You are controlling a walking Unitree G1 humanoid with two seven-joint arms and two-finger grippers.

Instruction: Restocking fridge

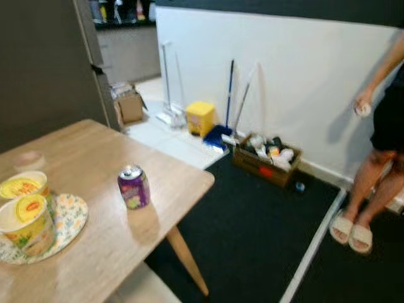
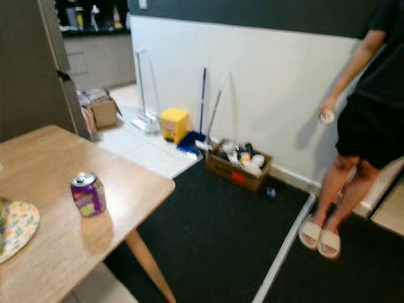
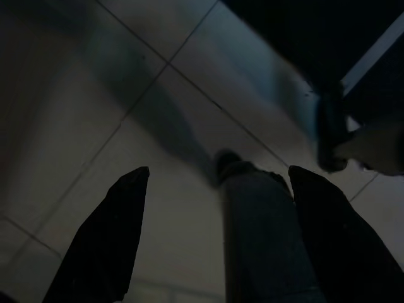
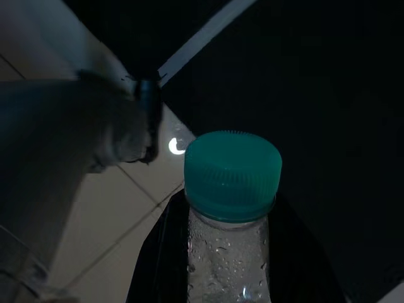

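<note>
A clear water bottle with a green cap (image 4: 232, 173) stands between the black fingers of my right gripper (image 4: 230, 265), which is shut on it and hangs low over the dark floor. My left gripper (image 3: 218, 172) hangs open above pale floor tiles with nothing between its fingers. A purple drink can (image 1: 134, 187) stands upright near the corner of the wooden table (image 1: 95, 148). Two yellow tubs (image 1: 28, 224) sit on a patterned plate (image 1: 71, 213) at the table's left. The dark grey fridge (image 1: 44, 63) rises behind the table on the left.
A person (image 1: 382, 120) in sandals stands at the right by the white wall. A cardboard box of bottles (image 1: 265, 158), a yellow bin (image 1: 200, 117) and a broom (image 1: 227, 101) line the wall. Dark carpet lies between table and wall.
</note>
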